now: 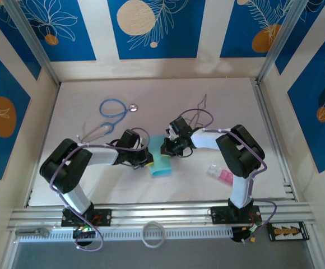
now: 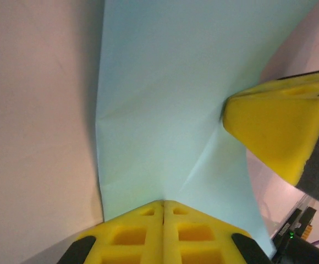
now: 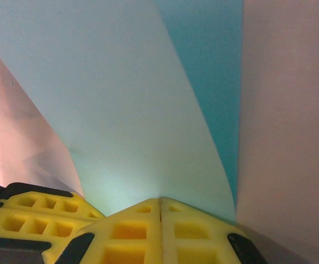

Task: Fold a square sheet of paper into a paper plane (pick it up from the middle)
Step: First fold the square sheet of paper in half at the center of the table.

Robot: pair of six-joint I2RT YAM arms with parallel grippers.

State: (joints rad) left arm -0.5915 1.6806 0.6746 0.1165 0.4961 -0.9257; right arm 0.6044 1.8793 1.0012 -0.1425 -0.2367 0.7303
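The square sheet of paper [image 2: 165,82] is pressed from above by the left gripper [image 2: 163,203], shut on nothing, and spreads out ahead of it; its other side is held down likewise by the right gripper [image 3: 160,200]. Shallow creases [image 2: 195,162] are seen, but no sharp point is formed; most of the folding is judged to remain.

Top camera looks down over the desk [image 1: 168,92]; both wrist cameras sit close on the same sheet [image 2: 165,110].
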